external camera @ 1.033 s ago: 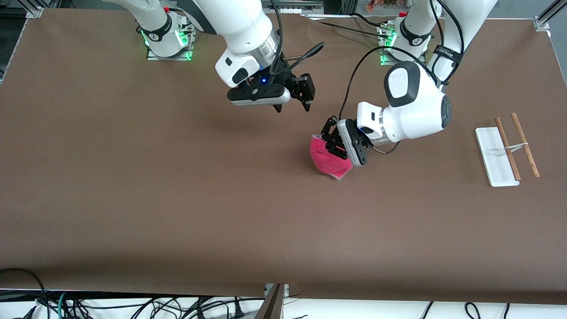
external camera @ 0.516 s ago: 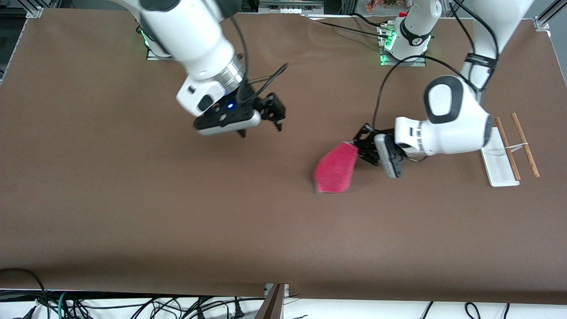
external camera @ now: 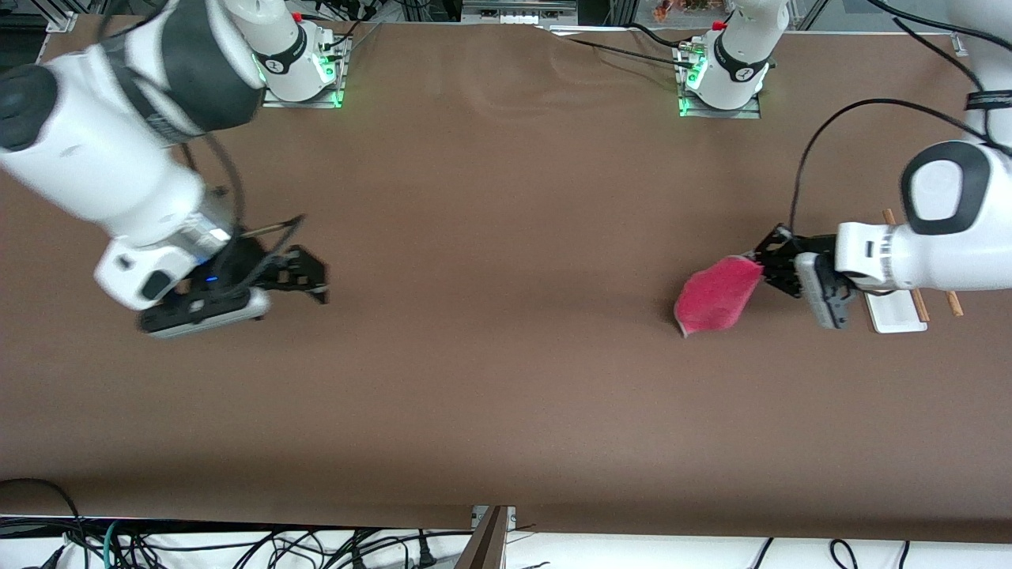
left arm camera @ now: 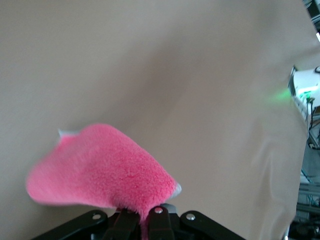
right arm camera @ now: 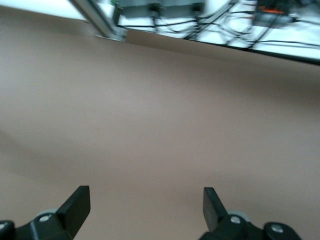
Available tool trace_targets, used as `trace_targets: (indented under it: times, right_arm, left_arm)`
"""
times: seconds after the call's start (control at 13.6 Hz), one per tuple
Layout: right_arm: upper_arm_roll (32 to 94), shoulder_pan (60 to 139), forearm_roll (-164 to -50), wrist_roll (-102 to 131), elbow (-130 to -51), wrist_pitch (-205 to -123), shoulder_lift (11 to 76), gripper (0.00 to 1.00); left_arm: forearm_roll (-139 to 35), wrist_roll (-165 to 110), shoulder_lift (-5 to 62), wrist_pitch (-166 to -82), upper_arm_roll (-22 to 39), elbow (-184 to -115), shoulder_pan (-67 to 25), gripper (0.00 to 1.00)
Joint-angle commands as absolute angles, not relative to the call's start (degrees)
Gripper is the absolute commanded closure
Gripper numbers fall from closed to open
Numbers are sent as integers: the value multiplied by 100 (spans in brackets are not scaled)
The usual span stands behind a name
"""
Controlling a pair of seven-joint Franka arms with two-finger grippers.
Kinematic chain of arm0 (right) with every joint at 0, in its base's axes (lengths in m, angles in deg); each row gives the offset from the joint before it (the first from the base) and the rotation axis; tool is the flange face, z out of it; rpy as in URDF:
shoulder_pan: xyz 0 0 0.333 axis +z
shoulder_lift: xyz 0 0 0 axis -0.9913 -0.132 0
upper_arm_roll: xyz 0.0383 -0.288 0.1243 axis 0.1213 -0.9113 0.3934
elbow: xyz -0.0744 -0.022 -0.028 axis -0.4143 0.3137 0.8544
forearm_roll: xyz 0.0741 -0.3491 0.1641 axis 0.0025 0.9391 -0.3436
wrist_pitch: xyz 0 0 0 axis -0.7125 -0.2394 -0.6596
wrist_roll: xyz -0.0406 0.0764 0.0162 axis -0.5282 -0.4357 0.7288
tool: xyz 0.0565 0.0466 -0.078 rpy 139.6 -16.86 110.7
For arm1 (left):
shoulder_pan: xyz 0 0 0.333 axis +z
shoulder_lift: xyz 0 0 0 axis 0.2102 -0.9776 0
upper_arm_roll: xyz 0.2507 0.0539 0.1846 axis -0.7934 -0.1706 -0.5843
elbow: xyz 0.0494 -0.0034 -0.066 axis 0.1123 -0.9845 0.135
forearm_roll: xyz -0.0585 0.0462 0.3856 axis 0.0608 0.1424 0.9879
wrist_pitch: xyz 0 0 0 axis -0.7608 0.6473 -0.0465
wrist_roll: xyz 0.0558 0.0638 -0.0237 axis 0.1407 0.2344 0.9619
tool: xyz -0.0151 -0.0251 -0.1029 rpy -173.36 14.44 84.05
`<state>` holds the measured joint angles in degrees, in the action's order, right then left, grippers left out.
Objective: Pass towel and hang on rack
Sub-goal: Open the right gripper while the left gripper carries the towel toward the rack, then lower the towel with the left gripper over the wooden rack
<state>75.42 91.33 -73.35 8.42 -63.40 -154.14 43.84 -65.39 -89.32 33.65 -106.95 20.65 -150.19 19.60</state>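
The pink-red fuzzy towel (external camera: 715, 295) hangs from my left gripper (external camera: 760, 265), which is shut on one edge and holds it up over the table beside the rack. In the left wrist view the towel (left arm camera: 100, 172) spreads out from the closed fingers (left arm camera: 159, 222). The rack (external camera: 897, 316) is mostly hidden by my left arm; only a corner of its white base and the rod ends (external camera: 953, 300) show. My right gripper (external camera: 316, 280) is open and empty over the table at the right arm's end. In the right wrist view its fingertips (right arm camera: 77, 202) stand wide apart over bare table.
The brown table (external camera: 490, 379) carries nothing else. The two arm bases (external camera: 296, 71) stand along the table's edge farthest from the front camera. Cables (external camera: 237, 545) hang below the table's front edge.
My left gripper has carried the towel toward the left arm's end, up to the rack. My right arm has swung away, open and empty, toward the right arm's end.
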Motion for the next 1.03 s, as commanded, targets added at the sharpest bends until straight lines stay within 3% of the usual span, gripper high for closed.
trace_targets:
  times: [0.0,0.3,0.59,0.96]
  right_arm:
    - [7212,8893,-7308,1421,-6880,-14921,5020,0]
    - [7141,8392,-6862,1422,-6979,-13786,5486,0]
    - [6597,8286,-6833,1404,-7381,-13723,6180,0]
    - [6596,8285,-6772,1413,-7866,-13451,6516,0]
  left_arm:
    - [-5931,-8811,3351,-10190,2127,-14765,2414,100]
    - [-5498,-9319,3377,-9496,2119,-14519,3179,100]
    - [-5376,-9759,3368,-9030,2118,-14274,3926,100]
    - [-4953,-10470,3281,-8738,2110,-14018,4463,100]
